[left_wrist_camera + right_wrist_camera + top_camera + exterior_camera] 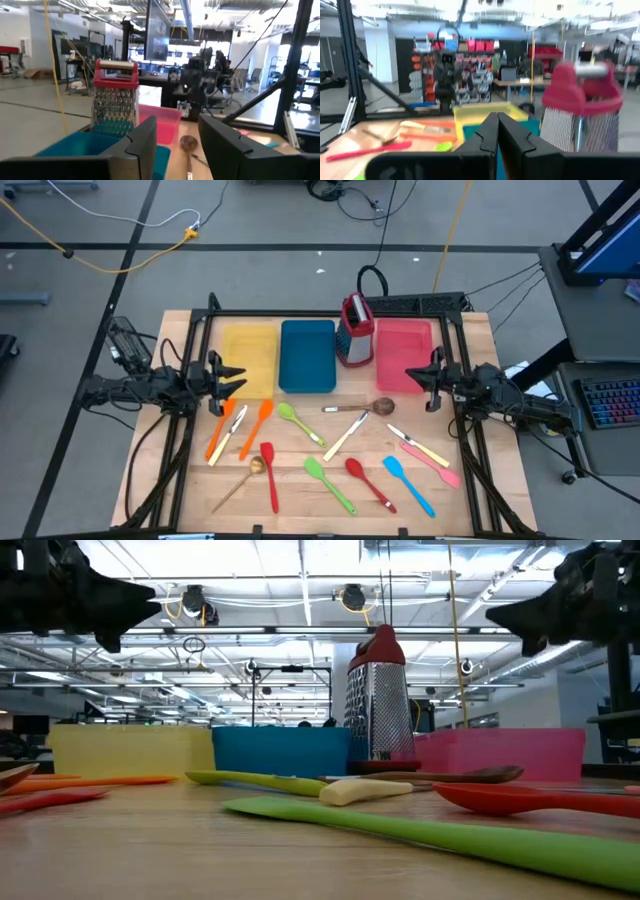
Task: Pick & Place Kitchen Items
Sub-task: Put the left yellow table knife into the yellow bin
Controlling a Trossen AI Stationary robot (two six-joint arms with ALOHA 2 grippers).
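Looks like a robotics lab or big open workshop, not a kitchen. There's a bare concrete floor [270, 220] with cables [120, 225] running across it, exposed ceiling pipes and strip lights [300, 585], plus stocked shelves [465, 70] and office chairs [252, 77] behind the wooden table [300, 490].

Both arms are showing as dark, near-black jointed links with cable bundles trailing along them toward the table's outer edges. Left gripper [232, 380] and right gripper [416, 375] are each presenting two matte black, angular, wedge-shaped fingers [142, 145] with stepped inner edges.
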